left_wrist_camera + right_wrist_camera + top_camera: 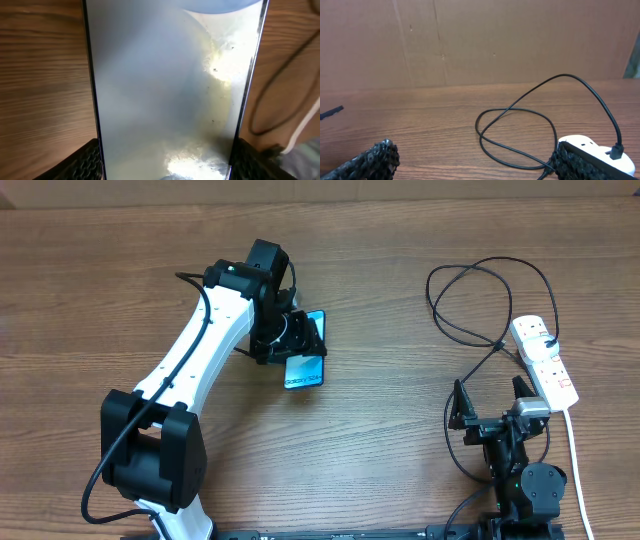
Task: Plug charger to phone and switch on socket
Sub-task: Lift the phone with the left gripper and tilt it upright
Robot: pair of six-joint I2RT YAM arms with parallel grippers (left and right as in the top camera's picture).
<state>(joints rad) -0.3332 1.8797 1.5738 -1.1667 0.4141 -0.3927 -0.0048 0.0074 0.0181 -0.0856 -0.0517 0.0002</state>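
The phone (305, 370) with its light blue screen is held above the table, left of centre, in my left gripper (291, 340). In the left wrist view the phone (165, 90) fills the frame, and my left gripper (165, 167) is shut on it, with both black fingers (86, 162) pressed against its long edges. The charger cable (470, 300) loops on the table at the right, with its black plug (549, 340) in the white socket (545, 362). My right gripper (490, 402) stands open just left of the socket. The cable (520, 130) and the socket (592, 149) lie in front of it, with nothing between its fingers.
The socket's thick white cord (575, 450) runs down the right side toward the front edge. A brown cardboard wall (480, 40) stands behind the table. Bare wood tabletop (390, 410) separates the two arms.
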